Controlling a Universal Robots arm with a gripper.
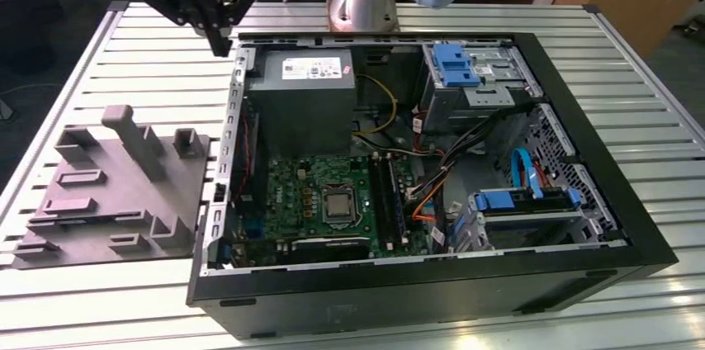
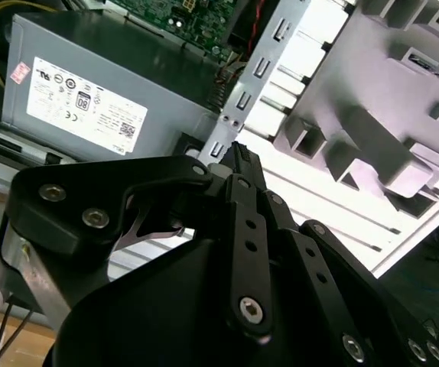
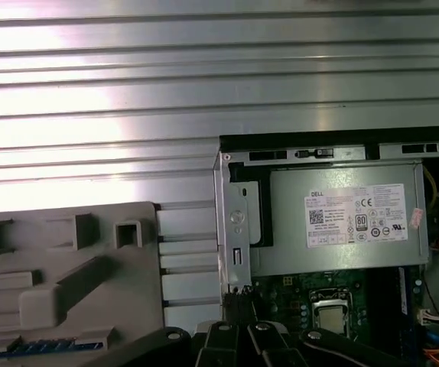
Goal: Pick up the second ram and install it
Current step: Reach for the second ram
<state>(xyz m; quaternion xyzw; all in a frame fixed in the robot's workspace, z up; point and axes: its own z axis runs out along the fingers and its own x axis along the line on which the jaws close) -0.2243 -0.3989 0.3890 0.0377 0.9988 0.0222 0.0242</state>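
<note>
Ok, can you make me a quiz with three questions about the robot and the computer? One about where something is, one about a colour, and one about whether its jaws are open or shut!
1. Where is the gripper?
A. touching the grey tray beside the computer
B. in the air by the far corner of the computer case, at the exterior view's left
C. down among the orange cables

2. What colour is the motherboard?
A. green
B. red
C. white

3. How are the jaws?
A. wide open
B. shut on a yellow cable
C. shut together, with nothing seen between them

Answers:
1. B: in the exterior view it hangs by that corner, near the power supply box.
2. A: the board is plainly green.
3. C: the second wrist view shows the tips meeting.
</note>
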